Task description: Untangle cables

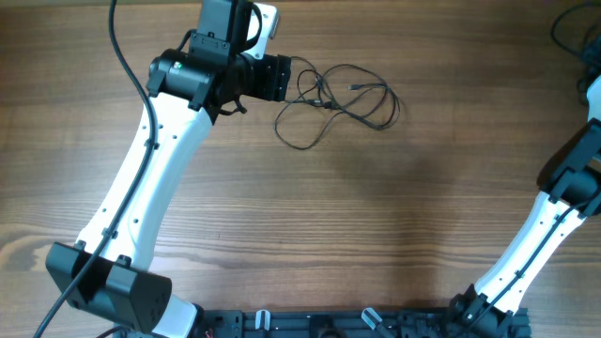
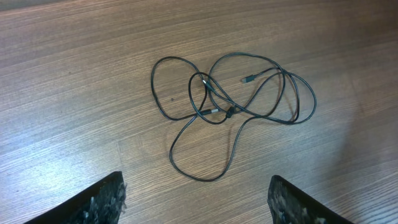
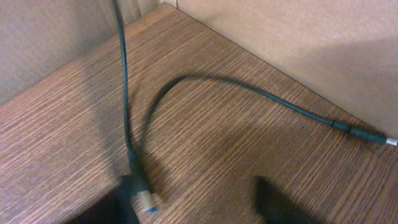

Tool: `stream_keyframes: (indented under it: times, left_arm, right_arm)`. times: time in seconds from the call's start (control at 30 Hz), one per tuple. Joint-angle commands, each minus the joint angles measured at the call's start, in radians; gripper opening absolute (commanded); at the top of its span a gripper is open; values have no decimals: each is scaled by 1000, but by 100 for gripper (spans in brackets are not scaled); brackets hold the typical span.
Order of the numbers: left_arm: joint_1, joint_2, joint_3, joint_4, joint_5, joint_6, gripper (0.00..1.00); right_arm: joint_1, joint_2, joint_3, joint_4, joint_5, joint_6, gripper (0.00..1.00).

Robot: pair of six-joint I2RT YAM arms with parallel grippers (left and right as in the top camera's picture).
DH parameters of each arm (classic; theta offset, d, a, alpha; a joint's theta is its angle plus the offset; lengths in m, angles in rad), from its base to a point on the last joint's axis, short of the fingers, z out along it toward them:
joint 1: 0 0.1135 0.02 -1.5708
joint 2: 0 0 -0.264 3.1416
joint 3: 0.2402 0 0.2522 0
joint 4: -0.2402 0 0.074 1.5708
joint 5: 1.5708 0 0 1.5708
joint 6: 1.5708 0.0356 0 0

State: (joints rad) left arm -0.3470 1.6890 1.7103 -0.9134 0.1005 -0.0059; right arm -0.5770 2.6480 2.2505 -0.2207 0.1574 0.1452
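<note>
Sprawling on the counter, thin black cables in tangled loops, left hand spread wide, right hand parted.

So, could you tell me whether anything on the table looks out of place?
Only the cables: they lie in a tangle of crossing loops ahead of the left claw. Nothing looks damaged.

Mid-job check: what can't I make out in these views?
Overhead: right gripper cut off by the right edge; only the right arm shows.
Overhead: left gripper jaws hidden under its own wrist.
Left wrist: which strand lies on top at the crossings of the tangled cables, too thin.
Right wrist: blurred; whether the black cable touches the jaws.
</note>
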Motion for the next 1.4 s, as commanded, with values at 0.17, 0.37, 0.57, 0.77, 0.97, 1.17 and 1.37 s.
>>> stream_keyframes:
  times: [0.17,0.37,0.57,0.77,0.97,1.17,1.37]
  left_arm:
    - [-5,10,8,0,-13,-6,75]
    - [-5,10,8,0,-12,-3,75]
    - [-5,10,8,-10,-12,2,75]
    - [-16,10,8,-26,-12,45,75]
    - [-21,10,8,-25,-12,54,77]
    - [-21,10,8,-24,-12,70,80]
    - [-21,10,8,-24,-12,81,82]
  right_arm:
    - [-3,25,31,-58,-3,23,99]
    - [1,-19,149,-193,-28,41,99]
    - [15,-51,314,-341,-31,39,99]
    - [30,-107,348,-402,-74,73,99]
    - [51,-176,348,-555,-58,163,100]
    - [52,-272,348,-800,-46,230,100]
    - [52,-388,348,-988,3,277,99]
